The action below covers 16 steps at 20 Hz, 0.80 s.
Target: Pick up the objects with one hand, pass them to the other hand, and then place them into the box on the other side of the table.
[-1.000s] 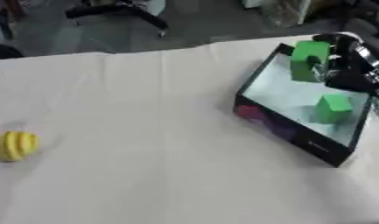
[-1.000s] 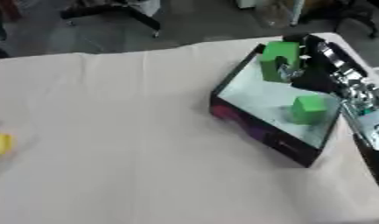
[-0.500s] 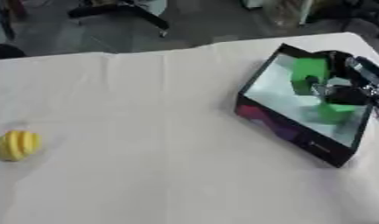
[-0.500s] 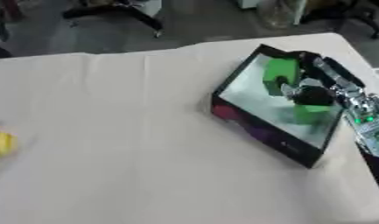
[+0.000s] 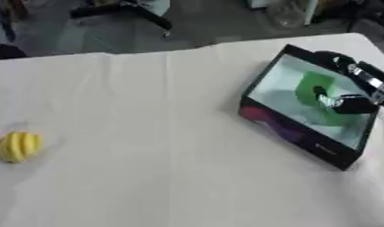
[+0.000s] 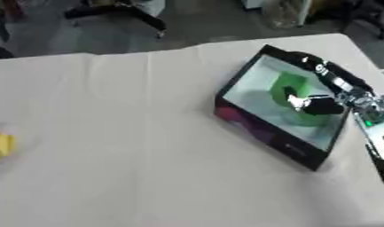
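Note:
A black box (image 5: 297, 134) with a pale floor stands at the table's right side. My right hand (image 5: 351, 104) reaches down into it from the right, fingers curled on a green block (image 5: 312, 87) held low over the floor. A second green block (image 5: 337, 119) lies in the box just below the hand, partly hidden by it. At the far left of the table, well away from the box, rests a yellow ridged object (image 5: 18, 146). My left hand shows in neither view.
A cream cloth (image 5: 148, 133) covers the table. Beyond the far edge is dark floor with a chair base (image 5: 125, 9). My right forearm (image 6: 364, 106) runs along the box's right wall.
My right hand has gone down into the box with the green block, from above the far rim to just over the floor beside the other block.

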Tool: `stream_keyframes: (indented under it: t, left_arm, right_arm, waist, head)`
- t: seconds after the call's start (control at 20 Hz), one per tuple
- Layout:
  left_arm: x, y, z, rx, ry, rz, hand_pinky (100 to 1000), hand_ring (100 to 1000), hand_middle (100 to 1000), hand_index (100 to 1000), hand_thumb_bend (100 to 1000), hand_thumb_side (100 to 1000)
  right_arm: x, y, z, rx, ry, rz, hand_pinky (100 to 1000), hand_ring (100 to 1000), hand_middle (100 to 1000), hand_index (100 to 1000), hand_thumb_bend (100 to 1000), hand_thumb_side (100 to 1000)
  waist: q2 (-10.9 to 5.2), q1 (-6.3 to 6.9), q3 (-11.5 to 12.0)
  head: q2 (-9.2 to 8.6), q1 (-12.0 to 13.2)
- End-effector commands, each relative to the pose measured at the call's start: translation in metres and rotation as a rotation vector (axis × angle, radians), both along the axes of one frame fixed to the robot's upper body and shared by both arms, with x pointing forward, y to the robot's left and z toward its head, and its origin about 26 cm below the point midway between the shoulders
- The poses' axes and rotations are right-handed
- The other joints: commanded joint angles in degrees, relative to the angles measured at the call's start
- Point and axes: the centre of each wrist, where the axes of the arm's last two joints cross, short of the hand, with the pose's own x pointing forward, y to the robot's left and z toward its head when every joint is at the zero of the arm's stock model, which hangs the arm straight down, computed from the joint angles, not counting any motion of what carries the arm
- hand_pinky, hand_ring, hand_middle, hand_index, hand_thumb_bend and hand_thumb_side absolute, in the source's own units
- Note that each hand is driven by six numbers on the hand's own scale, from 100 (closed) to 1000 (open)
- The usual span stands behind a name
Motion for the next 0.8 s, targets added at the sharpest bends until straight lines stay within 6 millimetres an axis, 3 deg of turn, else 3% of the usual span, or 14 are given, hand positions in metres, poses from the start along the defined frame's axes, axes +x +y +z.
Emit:
stream_keyframes:
  t: [0.05, 0.45, 0.5, 0.8]
  left_arm:
    - [-0.004, 0.005, 0.012, 0.022, -0.033, 0.012, 795, 754, 682, 860, 870, 269]
    - [-0.005, 0.005, 0.012, 0.022, -0.034, 0.016, 795, 753, 679, 858, 870, 268]
    - [-0.005, 0.005, 0.012, 0.022, -0.034, 0.017, 795, 752, 677, 855, 866, 271]
    - [0.002, 0.005, 0.004, 0.066, 0.043, -0.025, 810, 755, 682, 865, 830, 331]
  right_arm:
    - [-0.002, -0.007, 0.016, -0.021, -0.051, -0.023, 1000, 1000, 1000, 1000, 100, 135]
    - [-0.004, -0.004, 0.023, 0.039, -0.073, -0.014, 1000, 1000, 1000, 1000, 100, 171]
    - [-0.004, -0.003, 0.024, 0.045, -0.074, -0.015, 1000, 1000, 1000, 1000, 100, 252]
    - [0.0, 0.018, 0.031, 0.216, -0.13, -0.019, 1000, 1000, 1000, 1000, 100, 381]
  waist:
    - [-1.54, 0.59, 0.0]
    - [-1.63, 0.37, 0.01]
    - [-1.64, 0.37, 0.01]
    - [-1.8, 0.55, 0.37]
  head:
    - [-0.31, 0.08]
    - [-0.37, 0.41]
    - [-0.35, 0.51]
    - [1.29, 6.82]
